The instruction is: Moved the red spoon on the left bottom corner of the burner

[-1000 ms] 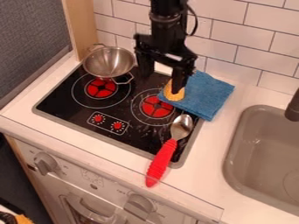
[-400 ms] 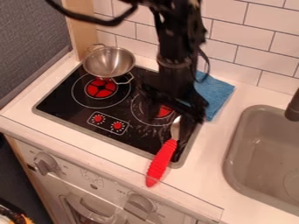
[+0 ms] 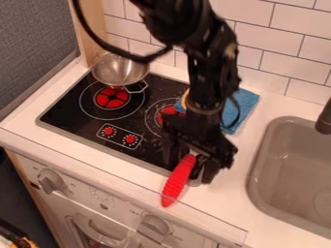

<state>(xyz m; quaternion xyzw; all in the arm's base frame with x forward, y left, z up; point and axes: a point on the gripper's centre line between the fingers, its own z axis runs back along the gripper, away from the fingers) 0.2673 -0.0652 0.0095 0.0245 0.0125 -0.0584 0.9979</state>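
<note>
The black gripper hangs low over the front right corner of the stove, its two fingers apart on either side of the red spoon's upper handle. The red spoon lies with its handle across the stove's front edge and onto the white counter; its metal bowl is hidden behind the gripper. Just behind the gripper, the right burner is partly covered by the arm. The left burner is in plain sight.
A metal pot stands at the back left of the stove. Partly behind the arm, a blue cloth lies at the back right with a yellow item at its left. The grey sink is at the right.
From the back right by the cloth, the gripper has come forward to the spoon, with its fingers now around the handle. The spoon has not visibly moved.
</note>
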